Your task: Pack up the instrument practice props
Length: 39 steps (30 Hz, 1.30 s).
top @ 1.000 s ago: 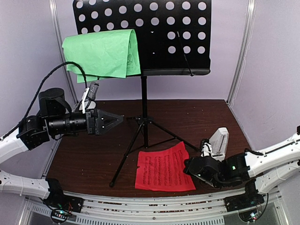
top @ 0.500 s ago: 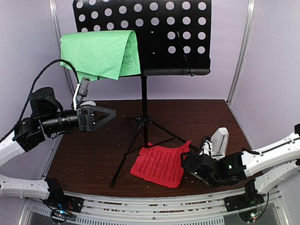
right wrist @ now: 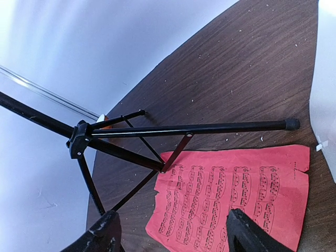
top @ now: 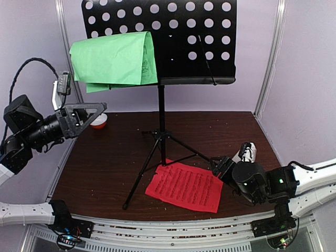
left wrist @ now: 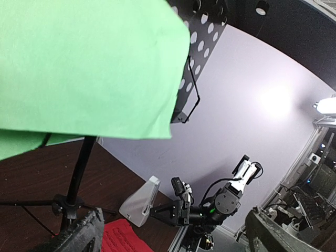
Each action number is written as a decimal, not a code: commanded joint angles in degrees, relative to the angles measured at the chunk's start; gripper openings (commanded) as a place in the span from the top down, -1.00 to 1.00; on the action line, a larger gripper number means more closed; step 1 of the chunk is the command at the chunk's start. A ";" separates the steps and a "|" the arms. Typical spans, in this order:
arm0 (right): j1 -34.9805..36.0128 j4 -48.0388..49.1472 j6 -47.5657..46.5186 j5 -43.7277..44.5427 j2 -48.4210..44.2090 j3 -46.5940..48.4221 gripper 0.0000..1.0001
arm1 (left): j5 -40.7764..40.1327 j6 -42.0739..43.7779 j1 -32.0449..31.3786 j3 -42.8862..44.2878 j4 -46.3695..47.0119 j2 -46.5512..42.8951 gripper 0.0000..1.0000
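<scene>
Both jaws are wide open and hold nothing. The green page (top: 113, 58) hangs on the music stand (top: 181, 71); the red page (top: 185, 186) lies flat on the bench (top: 105, 163) by its legs. Bumping 1 leg could tip the tall stand.

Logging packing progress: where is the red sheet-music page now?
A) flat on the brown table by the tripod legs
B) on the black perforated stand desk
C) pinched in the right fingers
A: the red sheet-music page lies flat on the brown table beside the black tripod music stand legs.
</scene>
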 commanded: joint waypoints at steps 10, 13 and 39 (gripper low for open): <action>-0.17 6.66 -9.66 -1.86 0.54 -0.48 -0.53 | -12.70 -2.22 0.53 6.61 1.85 0.82 -0.87; -0.14 8.32 -10.52 -2.79 0.92 -0.29 -0.54 | -13.18 -3.46 0.67 6.70 1.61 1.82 -0.85; 4.88 19.61 -26.47 -8.14 5.85 8.08 -0.56 | -5.48 -9.49 7.14 9.11 17.34 7.81 0.32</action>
